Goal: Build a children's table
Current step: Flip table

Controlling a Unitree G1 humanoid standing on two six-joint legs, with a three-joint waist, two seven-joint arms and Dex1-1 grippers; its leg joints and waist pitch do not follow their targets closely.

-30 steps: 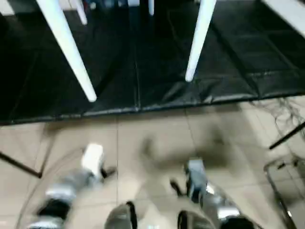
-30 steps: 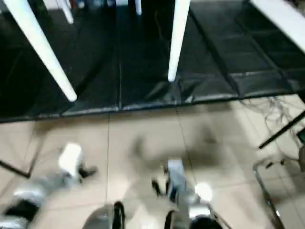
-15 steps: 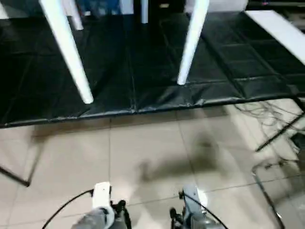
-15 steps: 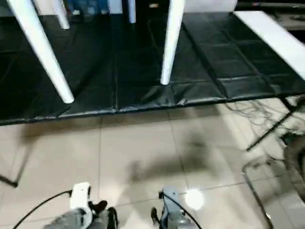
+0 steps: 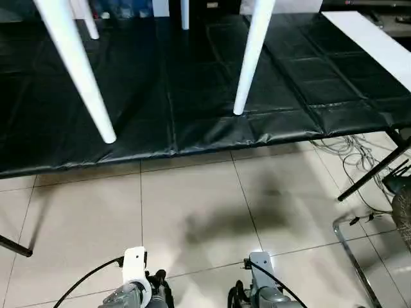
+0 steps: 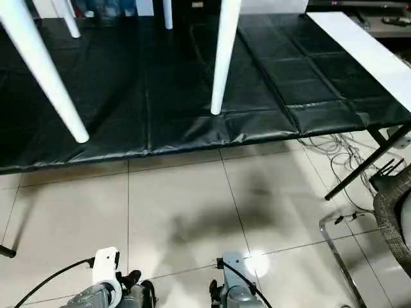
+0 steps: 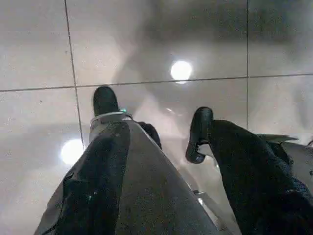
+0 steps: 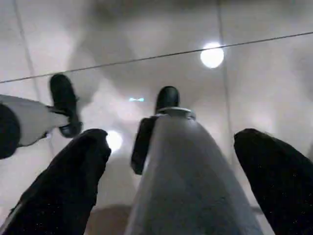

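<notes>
1. Low at the near edge of the head views: left hand (image 7: 156, 122) and right hand (image 8: 171, 161), both hanging over the glossy beige tiled floor (image 5: 192, 212), well short of the counter.
2. Left hand: two black fingers (image 7: 100, 191) apart, partly spread, nothing between them; only floor tiles and the robot's own legs beyond.
3. Right hand: black fingers (image 8: 63, 196) spread wide, nothing held.
4. Far side of the scene: large counter under a creased black cover (image 5: 192, 96), its near edge running left to right above the tiles.
5. Children's table on that counter, seen by its long tapered white plastic tube legs: one leg (image 5: 74, 64) at left, slanting down toward the near edge, tip on or just above the black cover; another leg (image 5: 252, 54) near the middle, steeper, tip close to the counter's near edge.
6. Two more white legs (image 5: 90, 19) farther back, cut off at the top of the head views.
7. White flat board (image 5: 379, 45) along the counter's far right side.
8. Right of the counter: tangle of grey cables (image 5: 350, 151) on the floor, beside a black slanted stand leg (image 5: 376, 170).
</notes>
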